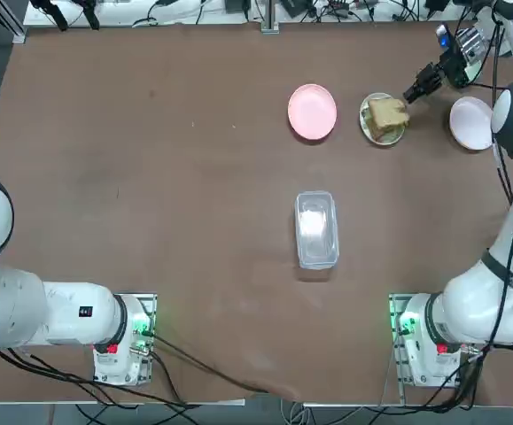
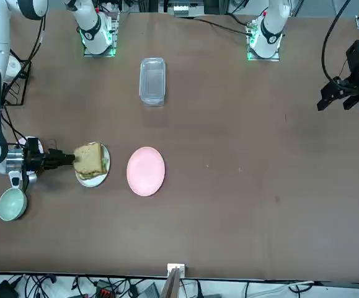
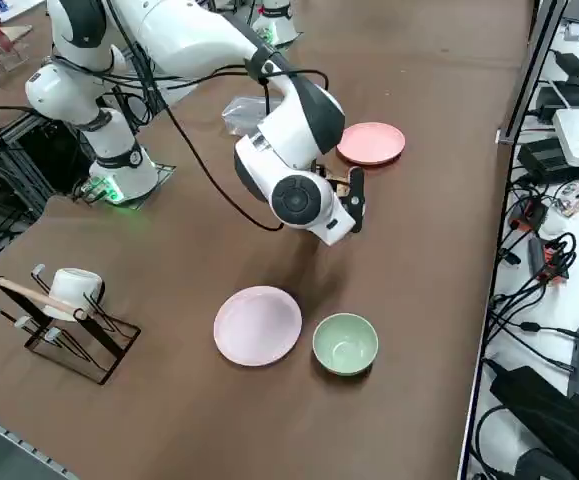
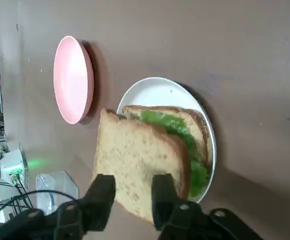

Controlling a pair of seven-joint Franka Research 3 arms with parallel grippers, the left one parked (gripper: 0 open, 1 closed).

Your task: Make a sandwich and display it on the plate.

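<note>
Item 1: right gripper (image 4: pixel 132 196), black, 2 fingers (image 4: pixel 100 197) parted, above the top toast slice; not gripping it.

Item 2: sandwich (image 4: pixel 150 155) of 2 tan-brown toast slices with green lettuce between, directly ahead of the fingertips, top slice tilted and offset.

Item 3: small round white plate (image 4: pixel 157 92) beneath the sandwich.

Item 4: round pink plate (image 4: pixel 72 77), beyond the white plate, apart from it.

Item 5: clear rectangular plastic container (image 1: pixel 316 228), well apart from the fingers.

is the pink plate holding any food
No, the pink plate is bare; the sandwich sits on the white plate beside it.
</note>
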